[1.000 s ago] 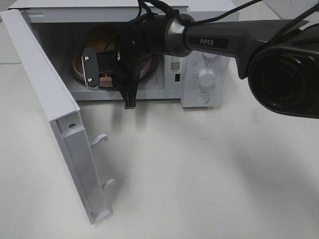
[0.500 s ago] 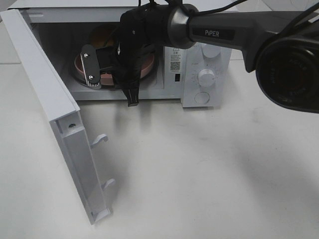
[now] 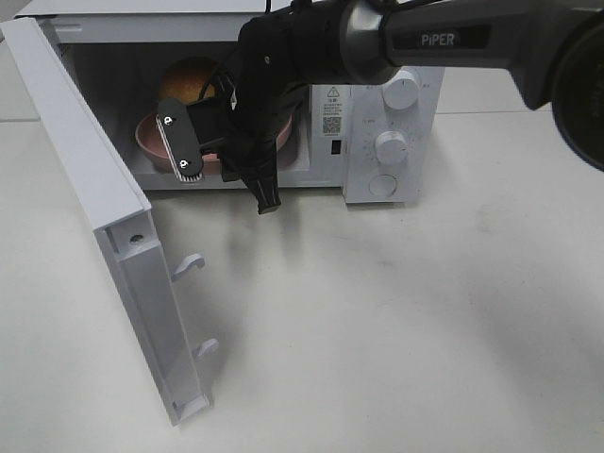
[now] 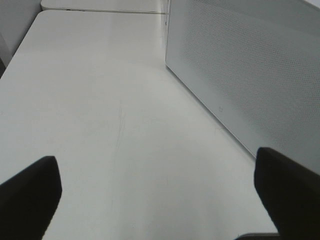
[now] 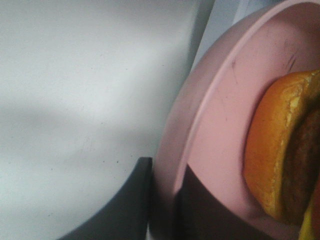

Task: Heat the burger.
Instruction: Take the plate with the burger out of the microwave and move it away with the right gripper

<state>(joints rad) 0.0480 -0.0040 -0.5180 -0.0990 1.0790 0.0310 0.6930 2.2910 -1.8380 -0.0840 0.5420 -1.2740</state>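
With our right gripper pinching the pink plate's rim inside the microwave, burger aboard, we should draw it out before releasing; our left gripper idles spread.

A robot test bench, not anybody's kitchen.

From where I stand it is all plain white tabletop, bare and scuffed, with a small white microwave set at about twelve o'clock, its door swung wide toward nine o'clock. No counter, sink or cupboards around it, only the one appliance with its round dials and a sticker with a square code on the front panel. A dark robot arm lettered PIPER comes in from one o'clock, trailing loose black cables. A second white table edge shows beyond in the left wrist view.
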